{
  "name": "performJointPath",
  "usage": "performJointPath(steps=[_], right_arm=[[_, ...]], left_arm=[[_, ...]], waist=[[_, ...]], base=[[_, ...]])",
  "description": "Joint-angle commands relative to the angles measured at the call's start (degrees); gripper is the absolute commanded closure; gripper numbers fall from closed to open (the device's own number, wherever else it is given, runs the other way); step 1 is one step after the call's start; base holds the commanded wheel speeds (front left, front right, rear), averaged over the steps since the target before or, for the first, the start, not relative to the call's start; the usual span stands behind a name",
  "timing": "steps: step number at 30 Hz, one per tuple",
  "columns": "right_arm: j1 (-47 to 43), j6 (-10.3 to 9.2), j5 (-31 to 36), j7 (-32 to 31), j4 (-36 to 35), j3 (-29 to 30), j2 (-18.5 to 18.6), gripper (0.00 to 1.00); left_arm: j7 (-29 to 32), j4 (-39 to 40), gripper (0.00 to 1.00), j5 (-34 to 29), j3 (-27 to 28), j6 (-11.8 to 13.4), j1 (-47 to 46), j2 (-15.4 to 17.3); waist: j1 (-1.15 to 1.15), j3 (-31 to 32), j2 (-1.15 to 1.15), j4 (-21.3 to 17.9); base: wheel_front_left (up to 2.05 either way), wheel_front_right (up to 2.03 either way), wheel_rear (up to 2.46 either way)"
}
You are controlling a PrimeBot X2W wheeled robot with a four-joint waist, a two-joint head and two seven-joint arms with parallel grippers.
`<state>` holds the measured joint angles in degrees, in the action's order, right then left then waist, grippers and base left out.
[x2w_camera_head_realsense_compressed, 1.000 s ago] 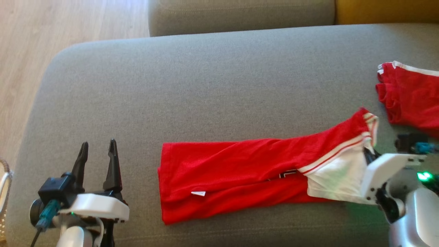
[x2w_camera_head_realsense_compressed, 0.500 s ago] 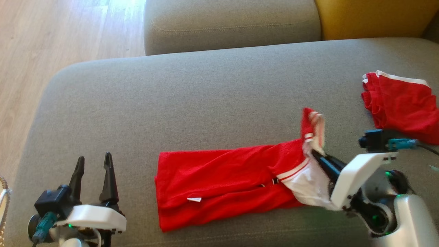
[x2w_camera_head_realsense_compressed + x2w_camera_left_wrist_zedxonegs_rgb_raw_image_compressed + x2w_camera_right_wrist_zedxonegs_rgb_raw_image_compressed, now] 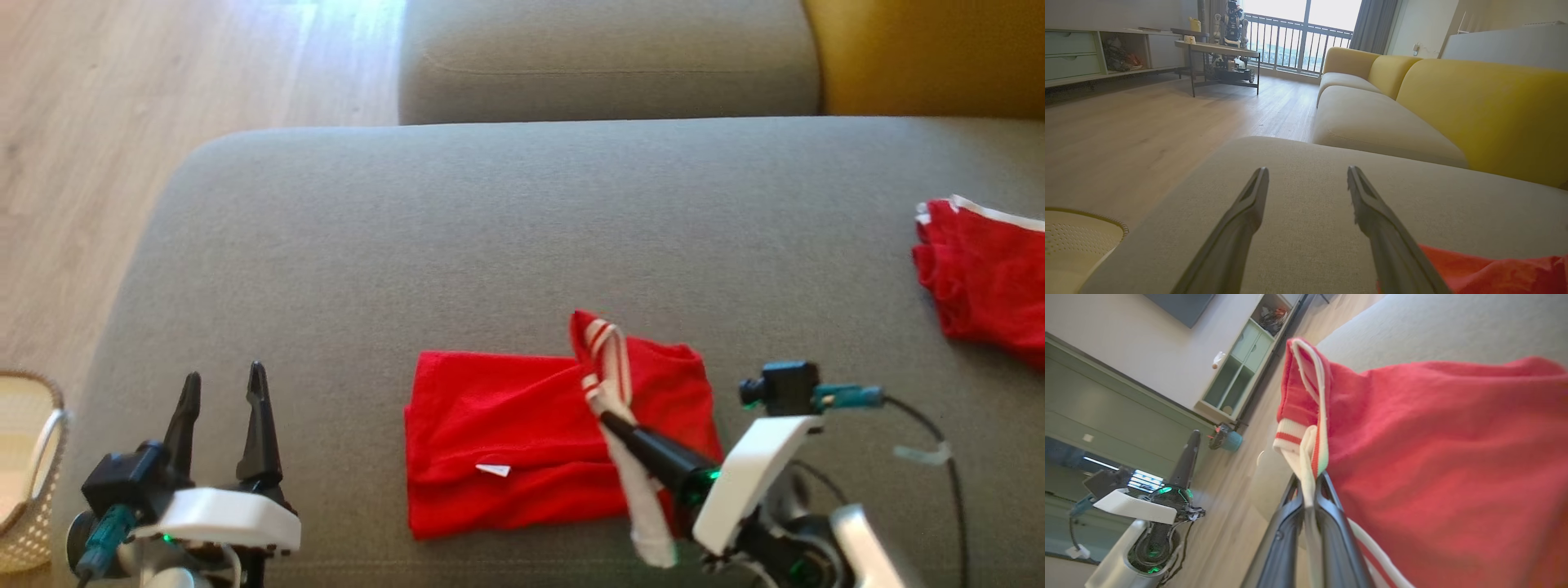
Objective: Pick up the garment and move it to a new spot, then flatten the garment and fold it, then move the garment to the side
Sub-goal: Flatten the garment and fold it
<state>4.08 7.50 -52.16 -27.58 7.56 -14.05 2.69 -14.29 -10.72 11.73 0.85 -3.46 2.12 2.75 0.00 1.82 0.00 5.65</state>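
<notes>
Head view: swung white-striped end of red jersey garment (image 3: 490, 433) leftward over itself on grey fabric sofa cushion (image 3: 490, 245), pinched tight in right end effector (image 3: 606, 418); judged mid-fold. Keeps left end effector (image 3: 222, 384) gaping, empty.

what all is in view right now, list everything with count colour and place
garment: 1, red with white trim, front middle of the cushion
other garment: 1, red with white edge, cushion's right end
cushion: 1, grey, under both garments
sofa back: 1, yellow, far right
basket: 1, cream, on the floor at lower left
floor: 1, light wood, left side
left gripper: 1, black, lower left, jaws open and empty
right gripper: 1, black, lower right, jaws shut on the garment's striped edge
</notes>
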Motion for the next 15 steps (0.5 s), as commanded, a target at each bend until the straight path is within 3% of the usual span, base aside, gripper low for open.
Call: performJointPath(steps=[1, 15], right_arm=[[3.3, -0.01, -1.7, 1.7, -1.2, -2.3, 0.2, 1.00], [17.2, -0.01, -16.6, 16.9, 17.5, -17.0, 0.2, 1.00]], left_arm=[[-0.7, 1.7, 0.00, -0.4, 1.8, 0.2, -1.8, 0.2], [-0.7, 1.2, 0.00, -0.3, 0.7, 0.1, -3.0, 0.1]], waist=[[0.00, -0.2, 0.00, 1.1], [0.00, -3.8, 0.00, 7.8]], base=[[0.00, 0.00, 0.00], [0.00, 0.00, 0.00]])
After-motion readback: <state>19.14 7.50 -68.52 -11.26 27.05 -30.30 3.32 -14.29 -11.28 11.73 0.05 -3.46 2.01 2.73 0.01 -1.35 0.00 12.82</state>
